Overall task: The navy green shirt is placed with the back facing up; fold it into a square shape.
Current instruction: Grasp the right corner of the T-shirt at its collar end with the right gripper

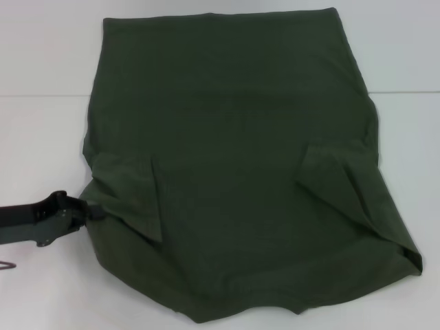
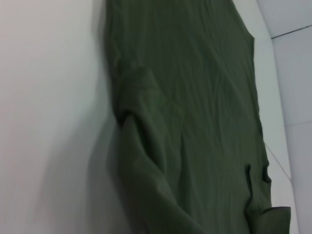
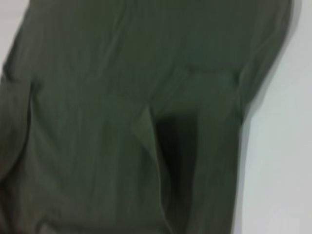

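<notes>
The navy green shirt (image 1: 234, 172) lies spread on the white table, plain side up, with both short sleeves folded inward over the body. My left gripper (image 1: 95, 212) is at the shirt's near left edge, beside the folded left sleeve (image 1: 130, 196), and is shut on the cloth there; the edge is drawn to a point at the fingertips. In the left wrist view the shirt (image 2: 195, 112) rises in a fold close to the camera. The right wrist view is filled by the shirt (image 3: 122, 97) from close up. My right gripper is out of view.
The white table (image 1: 41, 137) shows bare on both sides of the shirt. A seam line in the tabletop (image 1: 41, 94) runs across behind the shirt's middle. A bit of my left arm's cable shows at the near left edge.
</notes>
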Robot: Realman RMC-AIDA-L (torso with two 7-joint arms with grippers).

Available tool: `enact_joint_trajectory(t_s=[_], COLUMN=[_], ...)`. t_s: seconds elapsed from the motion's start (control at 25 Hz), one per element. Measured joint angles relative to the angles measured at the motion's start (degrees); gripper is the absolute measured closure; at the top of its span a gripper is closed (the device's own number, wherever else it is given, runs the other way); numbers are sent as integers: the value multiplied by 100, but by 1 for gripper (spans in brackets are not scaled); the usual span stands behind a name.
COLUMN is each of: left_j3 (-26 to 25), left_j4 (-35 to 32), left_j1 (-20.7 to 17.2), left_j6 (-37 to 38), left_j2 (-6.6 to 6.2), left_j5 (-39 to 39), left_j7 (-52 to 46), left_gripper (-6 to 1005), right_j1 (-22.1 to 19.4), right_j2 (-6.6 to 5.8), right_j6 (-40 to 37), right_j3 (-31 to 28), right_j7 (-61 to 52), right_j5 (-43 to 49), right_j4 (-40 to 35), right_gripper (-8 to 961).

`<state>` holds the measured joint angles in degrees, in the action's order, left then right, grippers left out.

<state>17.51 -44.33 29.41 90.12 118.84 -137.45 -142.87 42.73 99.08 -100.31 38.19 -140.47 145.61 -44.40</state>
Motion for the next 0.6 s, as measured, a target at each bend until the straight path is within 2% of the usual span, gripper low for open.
enact_joint_trajectory(t_s=[0.4, 0.6], left_j3=[0, 5], left_j4=[4, 4], left_j1=[62, 77], left_j6=[-32, -47], left_j2=[-22, -20], left_j5=[120, 136], left_j7=[-8, -8], left_gripper=[960, 960], right_j1=[-90, -133], right_j2=[744, 919], right_j6=[331, 472], right_j3=[97, 100], right_j7=[827, 876], right_j5=[722, 836], right_j4=[1, 42], right_gripper=[282, 284])
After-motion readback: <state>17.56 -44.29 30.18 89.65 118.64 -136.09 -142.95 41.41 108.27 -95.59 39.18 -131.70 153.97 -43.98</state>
